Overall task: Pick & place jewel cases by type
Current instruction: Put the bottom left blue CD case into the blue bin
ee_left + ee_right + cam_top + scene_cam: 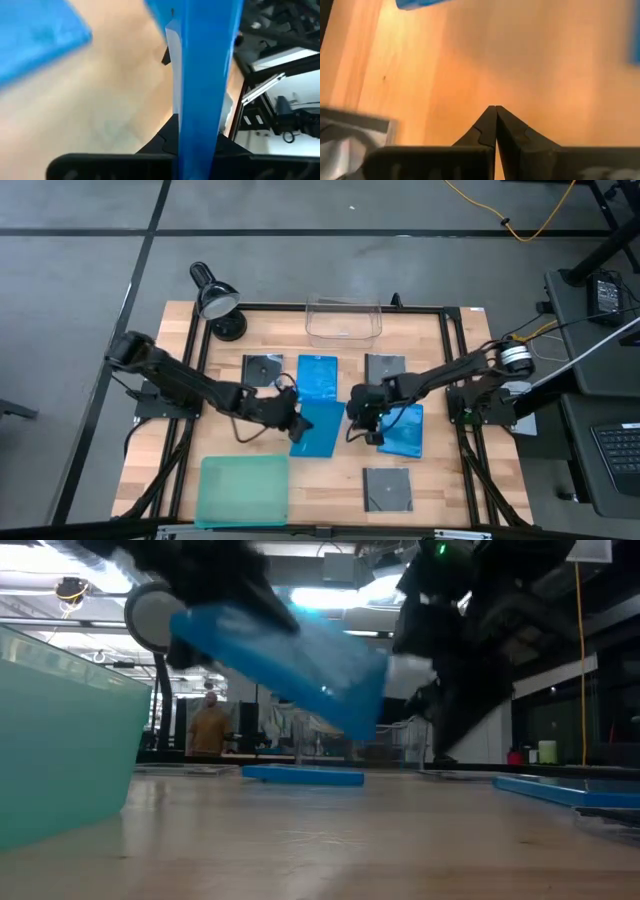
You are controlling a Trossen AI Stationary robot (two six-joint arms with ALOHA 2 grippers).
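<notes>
My left gripper (pixel 296 422) is shut on a bright blue jewel case (pixel 320 430) near the table's middle. The low view shows this case (pixel 290 655) lifted and tilted. My right gripper (pixel 495 117) is shut and empty. It hangs over bare wood (pixel 364 420) between the held case and a second blue case (pixel 406 432) lying flat. A third blue case (pixel 318 375) lies flat farther back. Dark grey cases lie flat at the far left (pixel 263 370), far right (pixel 385 367) and near right (pixel 387 489). My left gripper pinches the blue case between its two fingers (pixel 165 142), one on each flat face, at the case's left edge (pixel 302 426). The fingers come slanting down from the table's left. The case (pixel 205 100) is lifted clear of the table and tilted, its right end lower.
A teal-green shallow tray (pixel 245 491) sits at the near left. A clear plastic bin (pixel 343 320) stands at the far edge and a black desk lamp (pixel 216 302) at the far left corner. A person (pixel 209 727) stands in the room beyond.
</notes>
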